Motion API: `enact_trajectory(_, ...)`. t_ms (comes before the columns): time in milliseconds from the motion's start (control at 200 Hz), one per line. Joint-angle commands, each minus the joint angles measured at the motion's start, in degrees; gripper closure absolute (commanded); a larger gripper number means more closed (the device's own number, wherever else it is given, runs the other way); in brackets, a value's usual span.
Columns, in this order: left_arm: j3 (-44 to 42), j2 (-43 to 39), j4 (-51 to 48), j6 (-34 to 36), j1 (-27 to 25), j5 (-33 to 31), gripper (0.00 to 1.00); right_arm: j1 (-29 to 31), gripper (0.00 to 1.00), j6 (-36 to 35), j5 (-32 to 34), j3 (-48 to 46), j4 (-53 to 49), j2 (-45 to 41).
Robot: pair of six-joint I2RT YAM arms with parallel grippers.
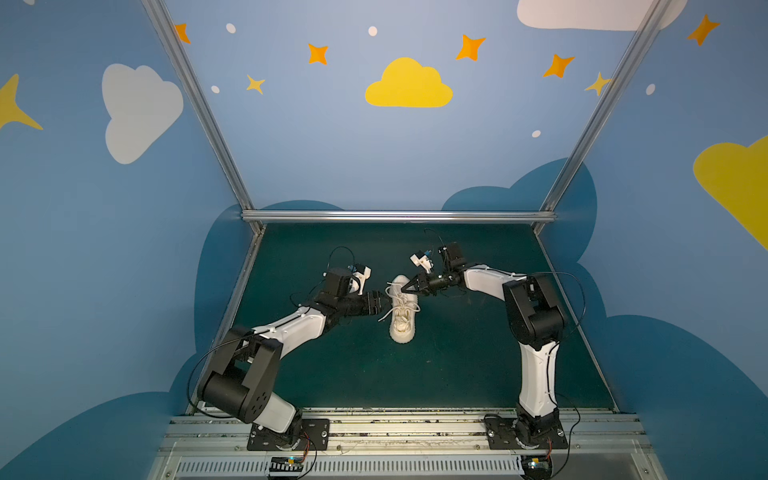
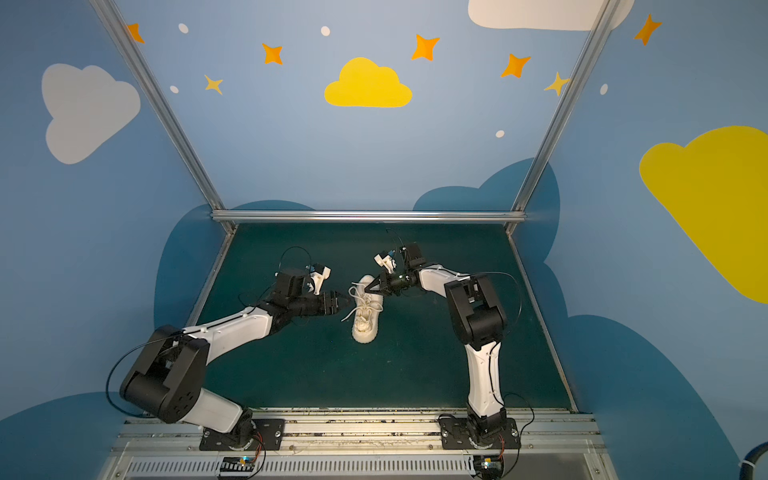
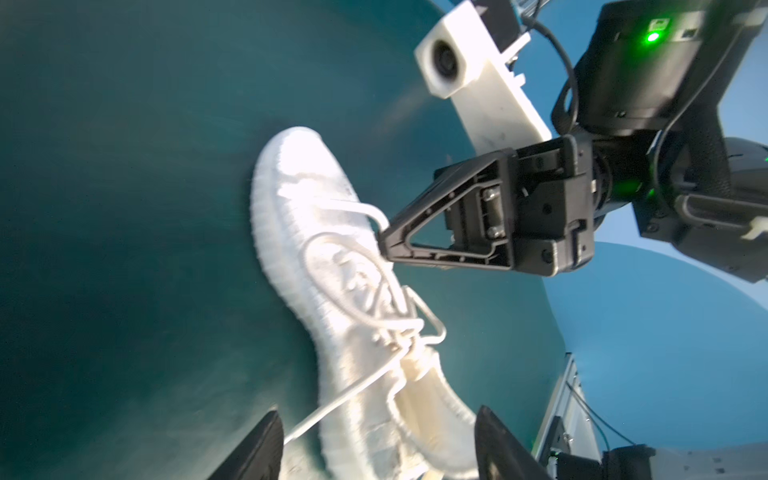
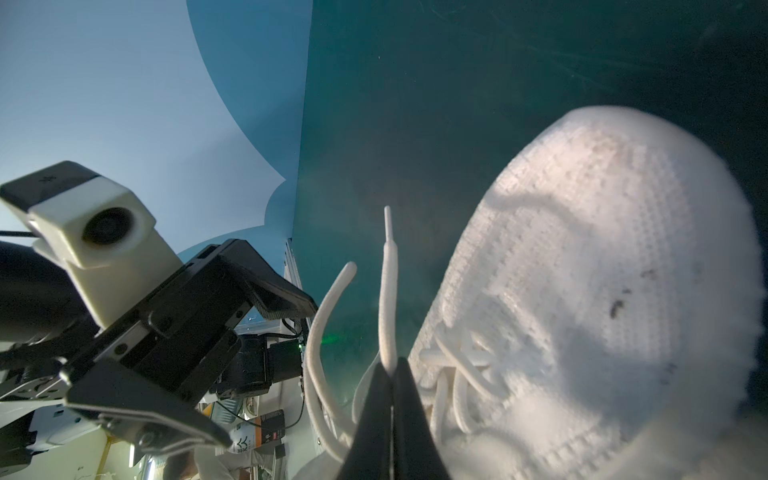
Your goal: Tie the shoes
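The cream-white shoe [image 1: 402, 320] [image 2: 365, 324] lies on the green mat, toe toward the back wall, in both top views. My right gripper [image 1: 405, 288] [image 4: 390, 371] is shut on one lace [image 4: 388, 291] above the toe half, and the lace tip sticks out past the fingertips. A second lace strand [image 4: 322, 332] curves beside it. My left gripper [image 1: 385, 301] [image 3: 374, 446] stands open just left of the shoe [image 3: 316, 232], with nothing between its fingers [image 3: 253, 449]. A loose lace [image 3: 353, 395] trails toward it. The laces form loose loops over the tongue.
The green mat [image 1: 457, 357] is bounded by a metal rail [image 1: 399, 216] at the back and slanted frame posts at both sides. Both arm bases sit on the front rail [image 1: 399, 428]. Blue painted walls surround the cell.
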Motion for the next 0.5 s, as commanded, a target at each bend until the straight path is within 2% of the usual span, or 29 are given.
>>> enact_trajectory(0,0.3,3.0,8.1,-4.7,-0.8,-1.4,0.28,0.0,1.0,0.0,0.3,-1.0,0.7,-2.9)
enact_trajectory(400,4.4,11.1,15.2,-7.9,-2.1,-2.1,0.3,0.0,1.0,-0.2,0.1,-2.2,0.5,-4.0)
enact_trajectory(496,5.8,13.3,16.1,-8.4,-2.2,-1.0,0.36,-0.1,1.0,-0.3,0.1,-2.4,0.5,-4.1)
